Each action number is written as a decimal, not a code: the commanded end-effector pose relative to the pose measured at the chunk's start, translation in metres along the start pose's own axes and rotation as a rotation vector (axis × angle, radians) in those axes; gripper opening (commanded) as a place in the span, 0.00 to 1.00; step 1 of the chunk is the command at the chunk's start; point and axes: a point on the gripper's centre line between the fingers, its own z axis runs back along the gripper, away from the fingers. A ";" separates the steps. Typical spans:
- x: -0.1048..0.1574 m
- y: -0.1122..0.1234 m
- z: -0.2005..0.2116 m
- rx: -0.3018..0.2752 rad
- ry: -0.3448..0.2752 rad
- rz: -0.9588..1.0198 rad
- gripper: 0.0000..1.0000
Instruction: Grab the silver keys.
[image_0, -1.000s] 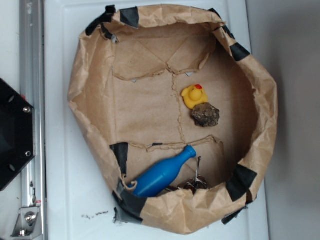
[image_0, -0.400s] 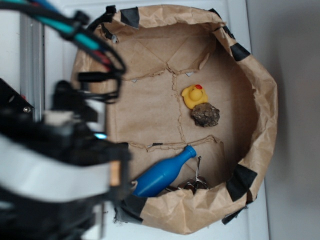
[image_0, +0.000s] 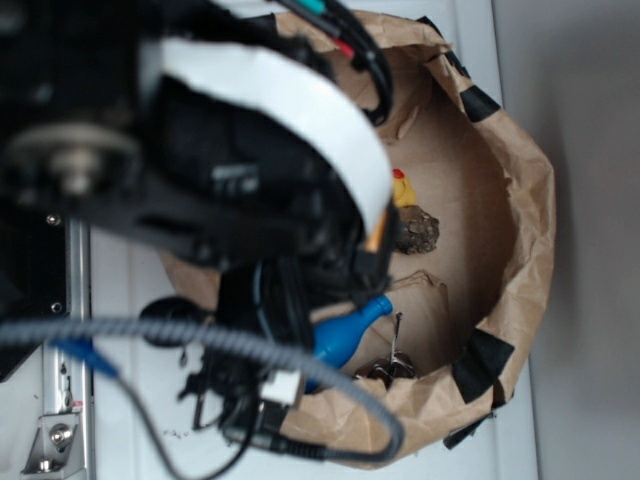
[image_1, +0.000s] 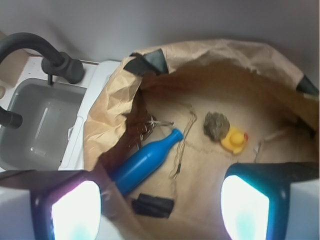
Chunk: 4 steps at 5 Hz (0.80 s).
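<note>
Blurred robot arm (image_0: 200, 200) blocking most of paper-lined basket (image_1: 107, 112). Lying inside: blue bottle (image_1: 145, 162), rock (image_1: 216, 125), yellow duck (image_1: 234, 141). Silver keys (image_1: 150, 127) resting beside bottle neck, half-shadowed against basket wall. Gripper (image_1: 160, 207) fingers parted wide, holding nothing.

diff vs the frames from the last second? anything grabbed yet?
The arm swung in from the left and now hangs over the paper bin, hiding much of it in the exterior view. Nothing grabbed. The silver keys, blue bottle, rock and duck lie where they were. The gripper is open.
</note>
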 end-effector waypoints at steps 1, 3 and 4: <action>0.010 0.032 -0.019 0.072 -0.154 -0.166 1.00; 0.010 0.033 -0.058 0.090 -0.165 -0.332 1.00; 0.010 0.033 -0.071 0.128 -0.134 -0.375 1.00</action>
